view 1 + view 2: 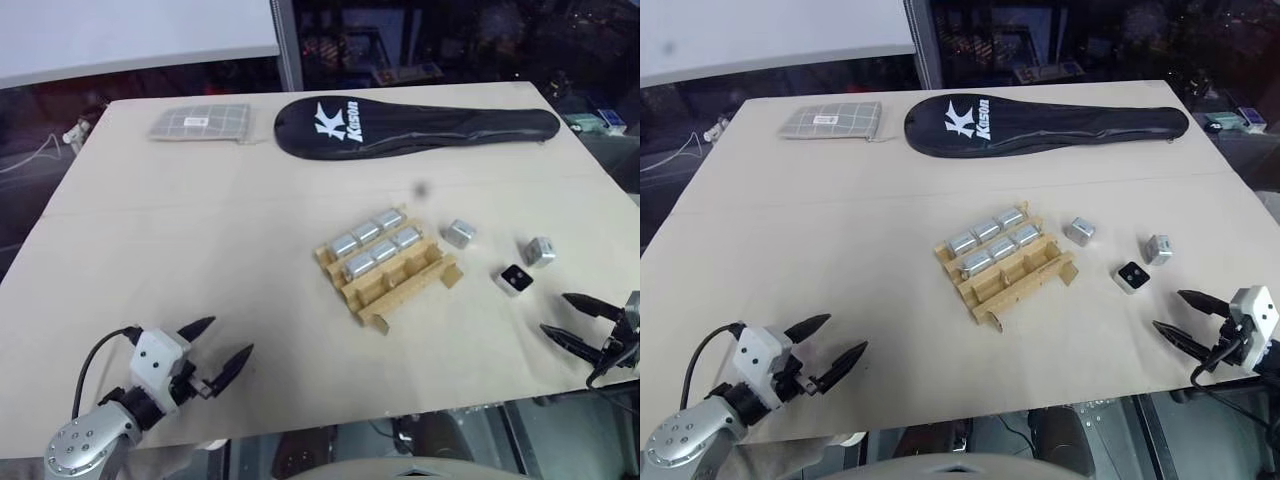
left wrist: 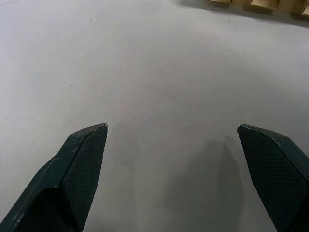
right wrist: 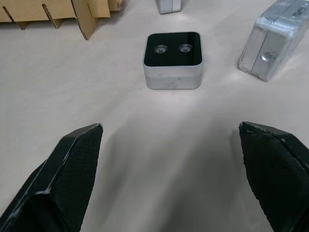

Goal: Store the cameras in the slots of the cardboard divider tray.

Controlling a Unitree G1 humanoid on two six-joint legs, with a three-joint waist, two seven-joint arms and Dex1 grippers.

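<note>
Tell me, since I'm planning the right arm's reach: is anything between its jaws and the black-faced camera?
Nothing visible: bare table lies between the open right gripper and the black-faced camera.

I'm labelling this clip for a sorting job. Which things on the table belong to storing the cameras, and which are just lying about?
Part of the job:
- cardboard divider tray
- cameras already in the tray
- three loose cameras: black-faced one, one lying on its side, one nearest the tray

Just lying about:
- black racket cover
- grey gridded pouch
</note>
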